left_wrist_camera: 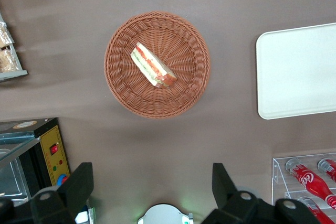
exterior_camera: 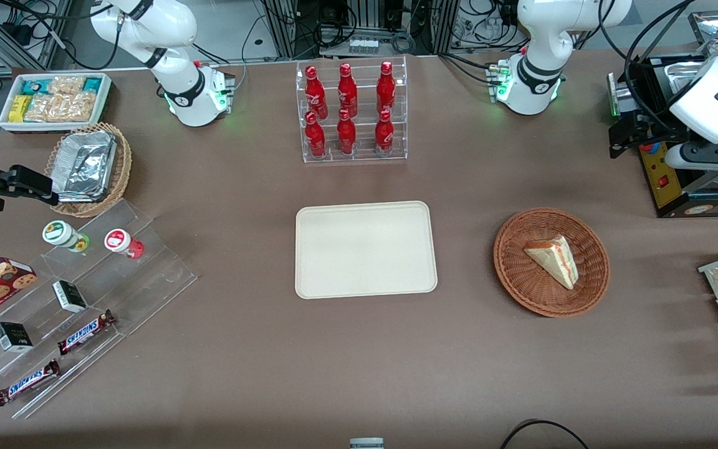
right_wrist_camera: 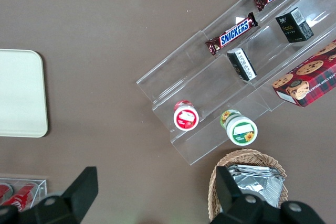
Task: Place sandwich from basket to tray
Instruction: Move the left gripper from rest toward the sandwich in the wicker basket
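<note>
One sandwich (exterior_camera: 553,259) lies on its side in the basket (exterior_camera: 515,274), near the working arm's end of the bench, and the tray (exterior_camera: 365,249) sits bare at mid-bench beside it. Up high hangs the gripper (left_wrist_camera: 152,195), jaws spread wide and holding nothing, well above the basket. Best play from here, I reckon: drop straight down over the wedge, turn the fingers to straddle its two flat bread faces, and close gently so the filling doesn't squeeze out.

Six red cola bottles (exterior_camera: 348,112), two Snickers bars (exterior_camera: 85,332), one sandwich (exterior_camera: 553,260), two baskets (exterior_camera: 521,274), one tray (exterior_camera: 365,249); gripper (left_wrist_camera: 152,192) above the table.
</note>
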You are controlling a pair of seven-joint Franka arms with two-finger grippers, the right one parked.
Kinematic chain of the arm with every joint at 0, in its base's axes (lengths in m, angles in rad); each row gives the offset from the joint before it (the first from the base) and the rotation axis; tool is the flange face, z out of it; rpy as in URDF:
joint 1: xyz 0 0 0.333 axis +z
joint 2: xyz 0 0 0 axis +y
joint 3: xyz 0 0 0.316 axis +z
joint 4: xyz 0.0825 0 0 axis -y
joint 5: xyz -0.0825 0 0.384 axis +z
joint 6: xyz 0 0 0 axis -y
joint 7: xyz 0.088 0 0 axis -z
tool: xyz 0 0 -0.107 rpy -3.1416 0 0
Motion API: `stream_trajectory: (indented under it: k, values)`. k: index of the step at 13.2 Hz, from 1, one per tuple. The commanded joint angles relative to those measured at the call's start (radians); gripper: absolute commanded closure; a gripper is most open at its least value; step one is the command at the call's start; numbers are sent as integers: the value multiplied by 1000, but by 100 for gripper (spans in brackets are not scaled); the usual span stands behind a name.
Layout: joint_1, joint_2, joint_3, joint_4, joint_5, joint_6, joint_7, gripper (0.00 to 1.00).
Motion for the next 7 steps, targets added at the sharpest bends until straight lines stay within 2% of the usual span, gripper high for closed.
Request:
stream_trajectory:
  k: [1,5,7]
  values:
    - [-34,13,52,30,9,-11,13,0]
    - [-4,35,53,-19,3,31,14,0]
    - [0,33,53,-132,15,148,10,0]
